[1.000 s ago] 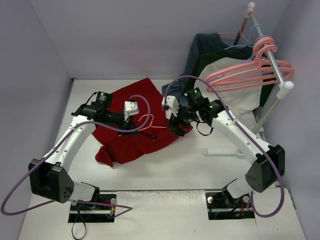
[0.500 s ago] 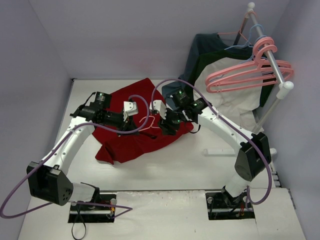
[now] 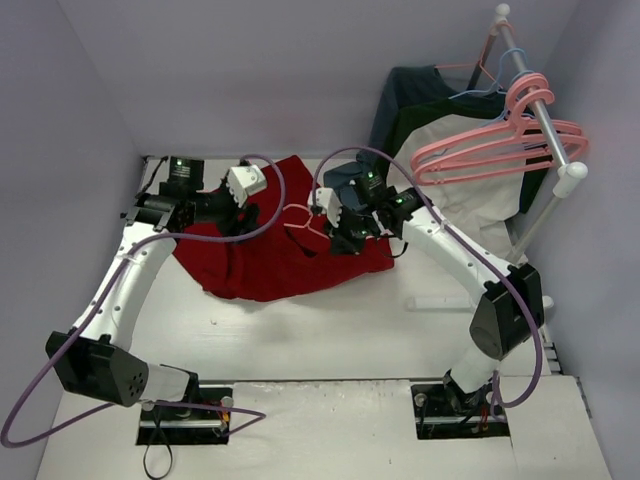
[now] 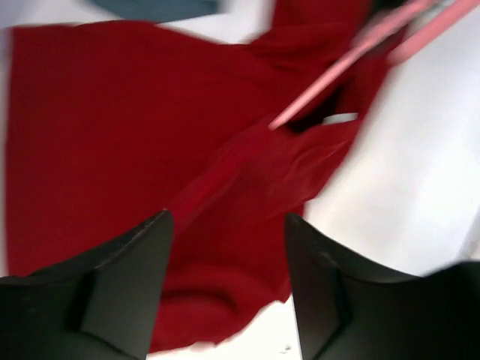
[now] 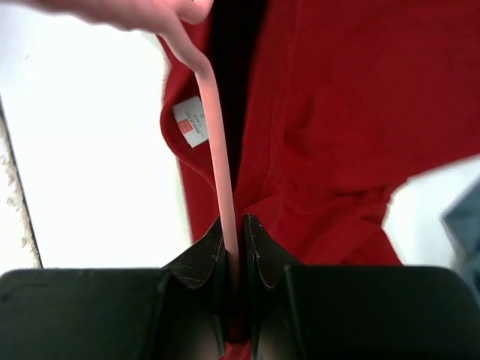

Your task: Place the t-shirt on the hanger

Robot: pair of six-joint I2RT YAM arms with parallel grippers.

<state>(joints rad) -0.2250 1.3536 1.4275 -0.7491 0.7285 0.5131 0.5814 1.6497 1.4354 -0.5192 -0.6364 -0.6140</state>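
The t-shirt (image 3: 270, 265), deep red, lay crumpled on the white table (image 3: 330, 340), toward the far side, between the two arms. It was spread loosely, not flat. Its neck opening faced the right arm, and the white neck label (image 5: 191, 120) showed at the collar edge.

The hanger (image 3: 298, 218), salmon pink, sat at that neck opening with its hook end over the shirt's top edge. In the right wrist view one thin bar of the hanger (image 5: 217, 150) ran from the top of the frame, just beside the label, straight down into the fingers. How much of the hanger was inside the shirt could not be told.

The right gripper (image 5: 234, 240) was clamped tight on that bar, with both fingers pressed against it and red cloth beneath and to the right. In the top view the right gripper (image 3: 325, 228) was over the shirt's right half.

The left gripper (image 4: 226, 225) had its jaws well apart with nothing between them. The left wrist view was blurred and showed the shirt (image 4: 112, 135) beyond the gap, with the pink bars (image 4: 352, 60) at upper right. In the top view the left gripper (image 3: 248, 190) was over the shirt's left half.

At far right stood a rail (image 3: 545, 120). It carried more pink hangers (image 3: 500, 145), a thin blue hanger (image 3: 490, 85), a dark blue-grey garment (image 3: 410, 95) and a cream-and-green garment (image 3: 470, 200), all apart from the shirt.
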